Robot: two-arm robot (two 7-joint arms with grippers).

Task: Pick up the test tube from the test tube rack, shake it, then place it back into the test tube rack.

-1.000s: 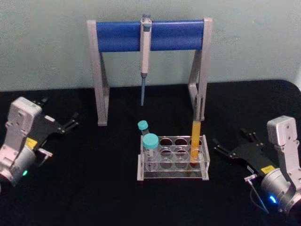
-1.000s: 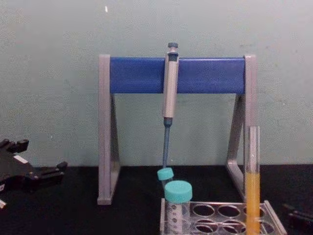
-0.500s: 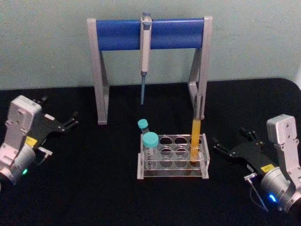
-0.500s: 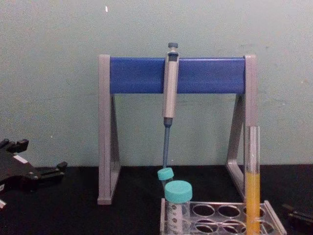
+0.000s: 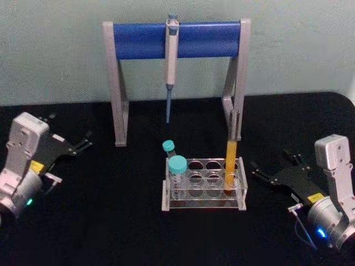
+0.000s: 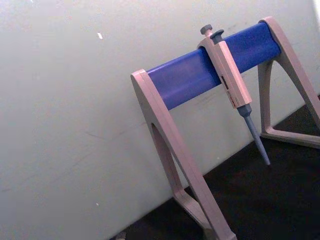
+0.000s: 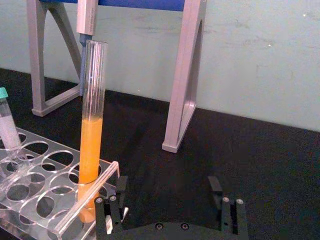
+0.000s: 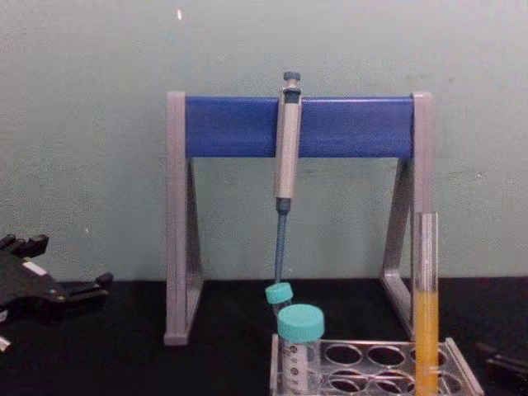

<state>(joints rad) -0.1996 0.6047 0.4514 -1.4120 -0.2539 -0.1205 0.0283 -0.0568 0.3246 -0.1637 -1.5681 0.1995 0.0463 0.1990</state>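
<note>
Glass test tube (image 5: 231, 160) stands tall in the test tube rack (image 5: 204, 185) (top-heavy!), so the right gripper (image 5: 270, 176), fingers spread, risks tipping it sideways.

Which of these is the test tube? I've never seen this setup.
Find the blue-barred pipette stand; before it sits a low clear test tube rack. At the rack's right end stands the test tube: tall, capless, orange liquid inside, unlike the short teal-capped vials.

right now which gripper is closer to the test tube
Right. The right gripper sits open on the table just to the right of the test tube, which stands in the test tube rack. The left gripper rests open far off at the table's left side.
</note>
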